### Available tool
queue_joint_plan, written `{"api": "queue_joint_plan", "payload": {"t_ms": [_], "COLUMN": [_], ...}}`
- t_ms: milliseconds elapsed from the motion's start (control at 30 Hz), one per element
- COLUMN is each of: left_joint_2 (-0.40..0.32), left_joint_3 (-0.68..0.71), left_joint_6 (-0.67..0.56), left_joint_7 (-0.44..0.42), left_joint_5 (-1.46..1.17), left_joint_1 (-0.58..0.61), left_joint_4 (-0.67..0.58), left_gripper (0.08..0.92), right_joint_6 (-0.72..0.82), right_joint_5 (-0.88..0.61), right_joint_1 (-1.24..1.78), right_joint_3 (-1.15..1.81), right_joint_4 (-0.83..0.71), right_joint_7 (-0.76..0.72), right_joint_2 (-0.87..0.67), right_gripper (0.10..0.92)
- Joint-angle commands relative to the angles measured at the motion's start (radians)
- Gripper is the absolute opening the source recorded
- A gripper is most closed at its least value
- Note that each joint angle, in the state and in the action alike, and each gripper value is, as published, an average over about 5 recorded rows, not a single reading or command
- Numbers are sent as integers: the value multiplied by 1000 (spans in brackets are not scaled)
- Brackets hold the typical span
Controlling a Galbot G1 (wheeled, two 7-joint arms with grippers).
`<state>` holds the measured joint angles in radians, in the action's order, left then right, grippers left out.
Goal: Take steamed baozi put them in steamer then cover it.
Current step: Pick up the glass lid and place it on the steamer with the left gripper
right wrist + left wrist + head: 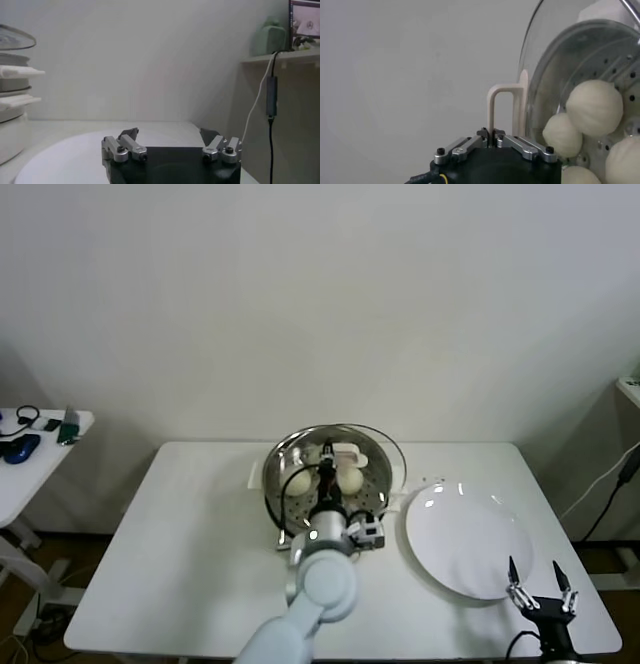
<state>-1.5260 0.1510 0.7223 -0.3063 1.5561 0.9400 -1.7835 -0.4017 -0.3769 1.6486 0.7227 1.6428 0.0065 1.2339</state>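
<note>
Left tool (493,136) pinched on beige bar handle of round clear glass lid (375,446), tilted over shiny steel steamer (275,484), cream-white buns (594,107) inside, right tool (540,581) spread wide by flat white plate (465,539) on white counter (190,534).

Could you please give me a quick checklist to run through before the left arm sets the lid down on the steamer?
1. Grip: left gripper shut on the cover's beige handle: ok.
2. Load: baozi lie inside the steamer on the perforated tray; the wrist view shows four: ok.
3. Seating: cover is tilted over the pot, not flat on the rim: not ok yet.
4. Plate beside the steamer holds no buns: ok.
5. Right gripper open at the table's near edge, apart from the steamer: ok.
6. Rim alignment all the way round: cannot tell.
</note>
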Motion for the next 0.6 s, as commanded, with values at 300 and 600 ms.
{"api": "queue_joint_plan", "payload": {"t_ms": [300, 600], "left_joint_2": [-37, -17], "left_joint_3": [-31, -66], "left_joint_6": [-3, -27], "left_joint_7": [15, 56], "left_joint_5": [49, 44], "left_joint_1": [-3, 0], "left_joint_4": [77, 91], "left_gripper": [152, 152], "right_joint_6": [-18, -24], "right_joint_5": [0, 3], "right_joint_1": [2, 4], "right_joint_3": [2, -3], "right_joint_4": [-20, -27], "right_joint_7": [-4, -7], "right_joint_2": [4, 19], "right_gripper": [823, 823]}}
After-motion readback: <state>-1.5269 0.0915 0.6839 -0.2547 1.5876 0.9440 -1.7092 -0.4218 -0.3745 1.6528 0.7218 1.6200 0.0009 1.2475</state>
